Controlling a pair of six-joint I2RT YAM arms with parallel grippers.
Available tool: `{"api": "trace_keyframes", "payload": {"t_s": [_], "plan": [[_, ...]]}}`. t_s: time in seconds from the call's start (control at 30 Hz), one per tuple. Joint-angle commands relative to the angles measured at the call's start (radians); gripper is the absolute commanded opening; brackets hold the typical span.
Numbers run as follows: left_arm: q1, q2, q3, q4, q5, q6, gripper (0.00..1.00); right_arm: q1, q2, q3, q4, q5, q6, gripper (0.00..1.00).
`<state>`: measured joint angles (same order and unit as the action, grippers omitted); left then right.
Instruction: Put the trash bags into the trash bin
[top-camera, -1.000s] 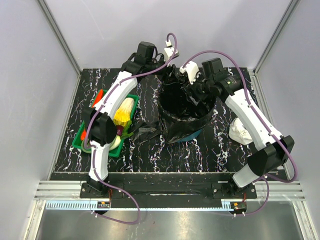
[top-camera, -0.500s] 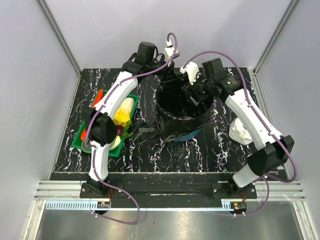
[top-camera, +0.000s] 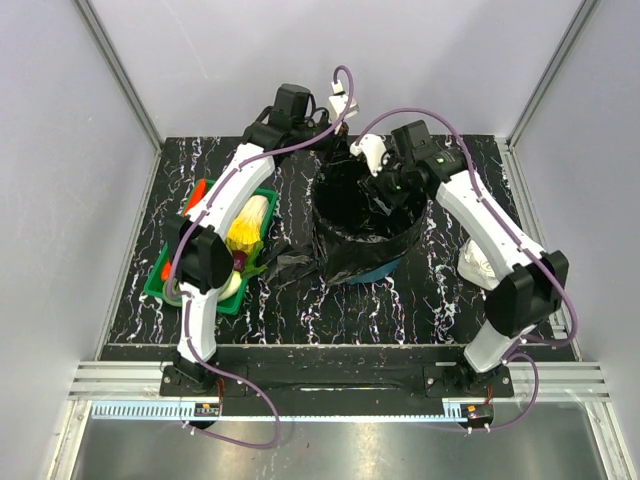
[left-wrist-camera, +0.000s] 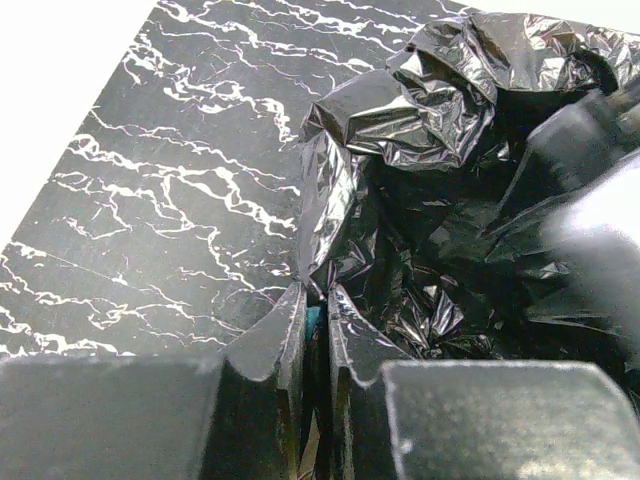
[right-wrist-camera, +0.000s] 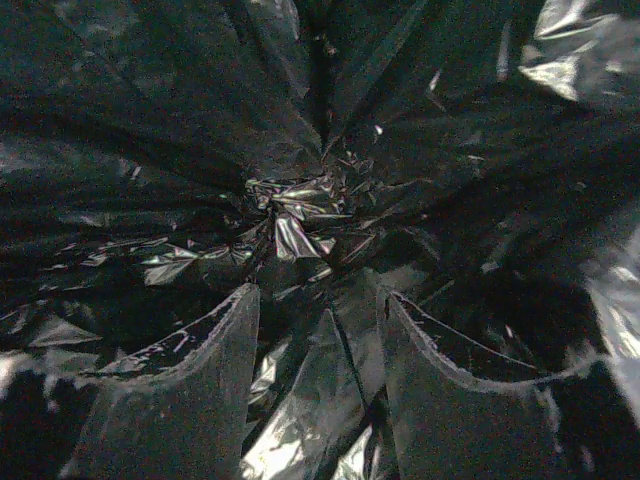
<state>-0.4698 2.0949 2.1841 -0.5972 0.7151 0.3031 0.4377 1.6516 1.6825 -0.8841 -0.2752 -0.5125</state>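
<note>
Large trash bag sat in the trash bin, lining it, film draped over the rim and down the outside; only a teal strip showed at the near base. Bin stood upright mid-table. Left gripper was at the far rim, jaws nearly together, pinching bag film with a sliver of teal in the slit. Right gripper was down inside the lined bin, fingers well apart, nothing clamped, just loose film folds in front and between. Small trash bag lay crumpled on the table, outside the bin, between it and the green tray of vegetables. White crumpled object sat right of the bin.
</note>
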Motion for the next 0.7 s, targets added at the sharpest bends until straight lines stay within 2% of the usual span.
{"api": "trace_keyframes", "payload": {"t_s": [0.0,0.17,0.4,0.67], "plan": [[0.007,-0.079,-0.015,0.039,0.030,0.021,0.00,-0.001,0.068,0.051,-0.059,-0.003,-0.056,0.52],[0.003,-0.081,-0.011,0.040,0.029,0.030,0.00,-0.002,0.093,0.028,-0.093,0.037,-0.184,0.41],[0.002,-0.056,0.011,0.037,0.007,0.027,0.00,0.001,0.094,-0.003,-0.142,-0.018,-0.303,0.38],[-0.006,-0.044,0.029,0.033,0.001,0.034,0.00,0.007,0.131,-0.050,-0.185,-0.007,-0.422,0.35]]}}
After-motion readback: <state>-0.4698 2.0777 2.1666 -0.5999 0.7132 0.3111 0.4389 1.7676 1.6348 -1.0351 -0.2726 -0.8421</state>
